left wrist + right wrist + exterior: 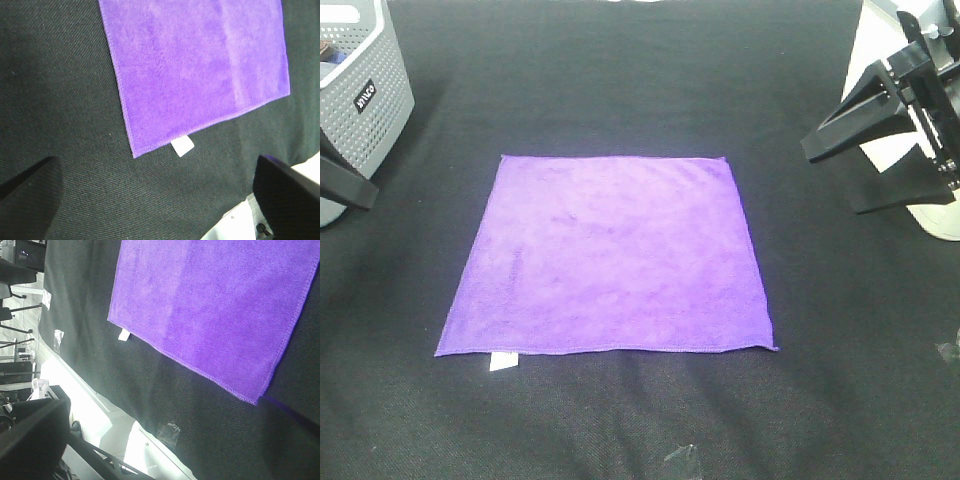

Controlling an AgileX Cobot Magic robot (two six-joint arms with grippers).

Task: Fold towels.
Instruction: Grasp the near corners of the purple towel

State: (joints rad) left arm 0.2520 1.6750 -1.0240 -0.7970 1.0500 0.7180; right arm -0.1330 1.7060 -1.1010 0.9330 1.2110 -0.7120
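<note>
Two dark fingers (285,195) of the left gripper (156,160) fill the near corners of the left wrist view. They are spread wide with nothing between them, hanging over the black table cover (60,75) just beside the purple towel's (200,65) tagged corner. The white tag (182,146) pokes out from the stitched hem there.

From the high camera, only one dark finger of the left arm shows, at the 9 o'clock edge of the scene. The right gripper (830,180) hangs at 2 o'clock, its jaws also parted wide and holding nothing, well apart from the cloth. In the right wrist view its dark fingers (30,435) stand off the towel (215,305), beyond the hem with the tag (123,335).

The towel (610,255) lies fully opened and flat in the middle of the table cover (620,90). It is a single layer with all four corners out, and neither gripper touches it. The tag (501,361) sits on the near hem, close to the towel's 7 o'clock corner.

A grey perforated basket (365,90) stands at 10 o'clock on the cover, well clear of the cloth, and a white edge of the bench (100,410) shows past the cover in the right wrist view.
</note>
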